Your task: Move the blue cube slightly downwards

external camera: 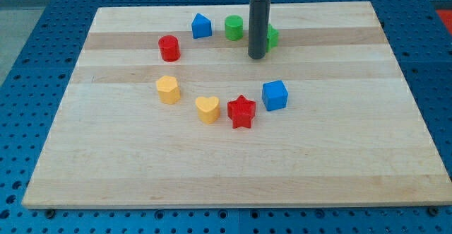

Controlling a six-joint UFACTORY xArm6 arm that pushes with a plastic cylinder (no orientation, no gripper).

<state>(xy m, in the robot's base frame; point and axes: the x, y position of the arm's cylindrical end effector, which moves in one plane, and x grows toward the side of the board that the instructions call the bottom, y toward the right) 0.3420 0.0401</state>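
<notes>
The blue cube [275,95] sits on the wooden board [233,163] right of centre, just to the right of a red star [241,112]. My tip [257,56] is a dark rod coming down from the view's top. It rests on the board above the blue cube, about a block's width of bare wood away from it. The rod partly hides a green block [272,37] behind it.
A blue house-shaped block [201,26], a green cylinder [234,27] and a red cylinder [169,48] stand toward the view's top. A yellow hexagonal block [168,90] and a yellow heart [207,109] lie left of the red star.
</notes>
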